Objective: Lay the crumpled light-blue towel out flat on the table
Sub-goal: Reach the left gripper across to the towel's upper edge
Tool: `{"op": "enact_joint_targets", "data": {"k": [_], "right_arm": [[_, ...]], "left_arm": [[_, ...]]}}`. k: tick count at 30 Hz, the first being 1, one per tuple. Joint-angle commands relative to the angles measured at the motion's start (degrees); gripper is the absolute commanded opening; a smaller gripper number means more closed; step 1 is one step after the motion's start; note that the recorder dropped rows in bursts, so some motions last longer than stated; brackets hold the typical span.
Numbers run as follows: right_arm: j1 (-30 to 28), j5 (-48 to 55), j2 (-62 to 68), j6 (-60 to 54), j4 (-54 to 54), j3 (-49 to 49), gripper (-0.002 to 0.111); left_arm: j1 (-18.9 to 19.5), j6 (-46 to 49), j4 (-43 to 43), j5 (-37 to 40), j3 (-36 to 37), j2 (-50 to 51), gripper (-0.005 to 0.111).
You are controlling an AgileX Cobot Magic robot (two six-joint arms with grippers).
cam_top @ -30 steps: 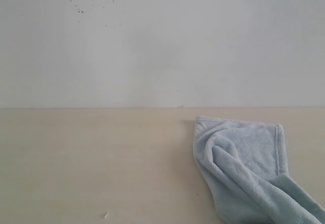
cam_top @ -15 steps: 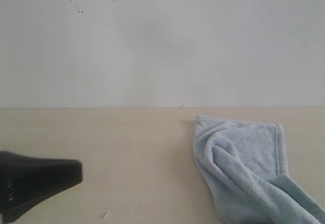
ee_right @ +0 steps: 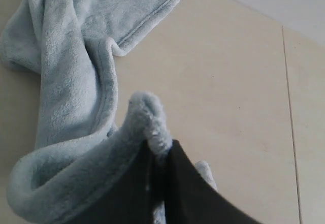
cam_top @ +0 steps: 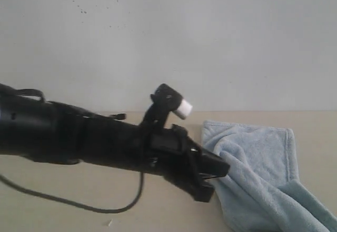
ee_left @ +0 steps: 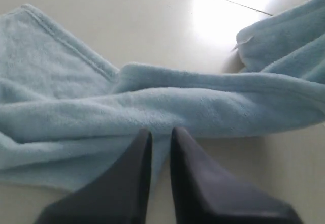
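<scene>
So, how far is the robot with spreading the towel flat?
Early stage. Done: the right gripper is shut on a fold of the towel. In hand: the left gripper, jaws a little apart, hovers at another fold. Left: the towel lies bunched and twisted on the table and needs pulling out flat.

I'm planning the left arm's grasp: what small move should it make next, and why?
Probably open the left gripper wider. Its jaws are only narrowly parted at a thick fold of the towel, likely too narrow to take it, while the right gripper is shut on another fold.
</scene>
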Motion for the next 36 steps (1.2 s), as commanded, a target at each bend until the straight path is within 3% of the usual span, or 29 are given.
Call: {"op": "enact_joint_targets", "data": {"k": [1, 6, 10, 17, 27, 30, 36], "right_arm": [[0.0, -0.3, -0.1, -1.4, 0.3, 0.1, 0.0], [0.0, -0.3, -0.1, -3.3, 2.1, 0.1, 0.0], [0.0, -0.3, -0.1, -4.8, 2.8, 0.1, 0.0], [0.0, -0.3, -0.1, -4.8, 2.9, 0.1, 0.0], [0.0, -0.3, -0.1, -4.9, 3.0, 0.1, 0.0], [0.0, -0.3, -0.1, -4.9, 3.0, 0.1, 0.0], [0.0, -0.3, -0.1, -4.9, 3.0, 0.5, 0.0]], "left_arm": [[-6.4, 1.6, -0.3, -10.2, -12.8, 8.8, 0.014], [-9.4, 1.6, -0.3, -19.6, -26.8, 18.7, 0.021], [-11.2, 1.2, -0.3, -24.0, -38.1, 28.3, 0.045], [-13.0, 1.1, -0.3, -28.0, -43.3, 35.2, 0.048], [-14.5, -0.4, -0.3, -28.0, -43.2, 38.4, 0.048], [-15.1, -7.5, -0.3, -27.8, -43.1, 39.3, 0.041], [-16.4, -10.9, -0.3, -25.7, -40.9, 37.7, 0.007]]}}
